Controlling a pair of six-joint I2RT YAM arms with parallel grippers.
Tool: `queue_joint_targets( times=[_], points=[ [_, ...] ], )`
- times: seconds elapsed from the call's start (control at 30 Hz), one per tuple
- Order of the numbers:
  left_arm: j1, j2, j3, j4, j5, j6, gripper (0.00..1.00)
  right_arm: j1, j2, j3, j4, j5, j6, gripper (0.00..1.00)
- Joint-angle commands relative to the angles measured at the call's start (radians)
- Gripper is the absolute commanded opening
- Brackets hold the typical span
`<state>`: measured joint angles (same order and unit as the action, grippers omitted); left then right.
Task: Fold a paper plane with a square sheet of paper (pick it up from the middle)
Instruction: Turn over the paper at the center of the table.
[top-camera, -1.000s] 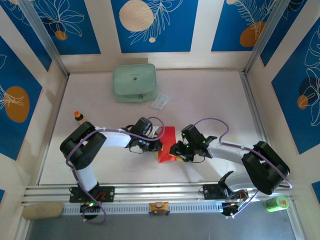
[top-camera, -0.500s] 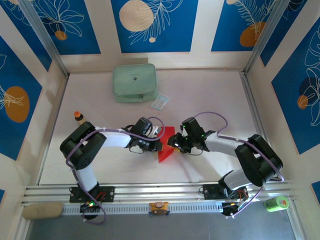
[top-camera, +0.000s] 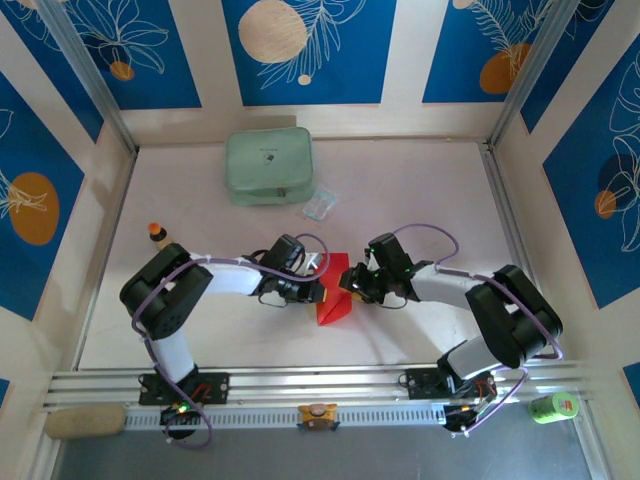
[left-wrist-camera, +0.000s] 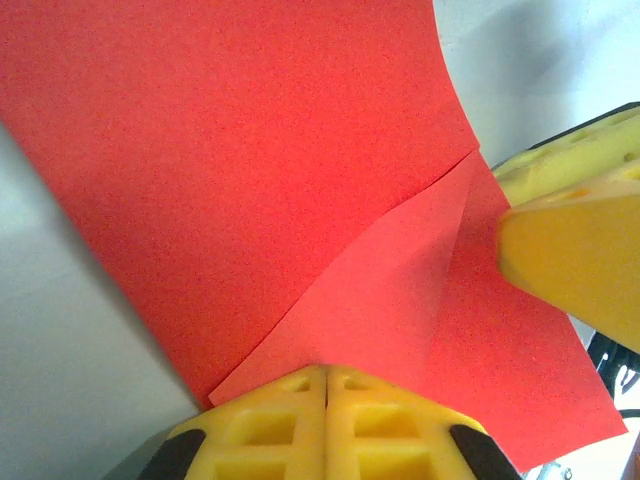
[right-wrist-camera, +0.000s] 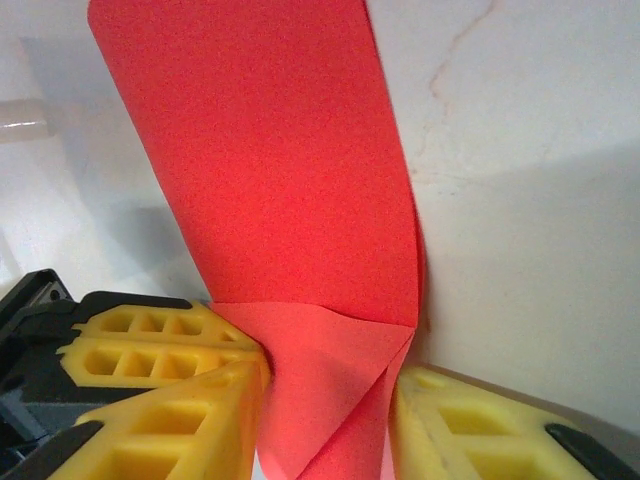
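square sheet of paper | between left gripper, right gripper | pouch behind

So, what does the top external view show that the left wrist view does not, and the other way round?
Top external: the pale green pouch and the small clear packet at the far side of the table. Left wrist: the folded flap and its crease on the square sheet of paper, and that the left hand is shut with its tips on the sheet. Both: the red sheet, with the left and right hand at it.
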<state>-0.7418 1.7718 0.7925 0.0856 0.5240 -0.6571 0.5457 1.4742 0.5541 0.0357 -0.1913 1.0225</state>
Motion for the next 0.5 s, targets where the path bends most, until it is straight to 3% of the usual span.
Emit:
queue_joint_targets(
  times=[0.0, 0.47],
  points=[
    [-0.005, -0.003, -0.006, -0.052, -0.006, 0.009, 0.05, -0.010, 0.017, -0.022, 0.039, -0.024, -0.006, 0.34],
    [-0.005, -0.024, -0.007, -0.053, -0.012, 0.008, 0.10, -0.036, 0.024, -0.087, 0.149, -0.049, -0.020, 0.23]
  ],
)
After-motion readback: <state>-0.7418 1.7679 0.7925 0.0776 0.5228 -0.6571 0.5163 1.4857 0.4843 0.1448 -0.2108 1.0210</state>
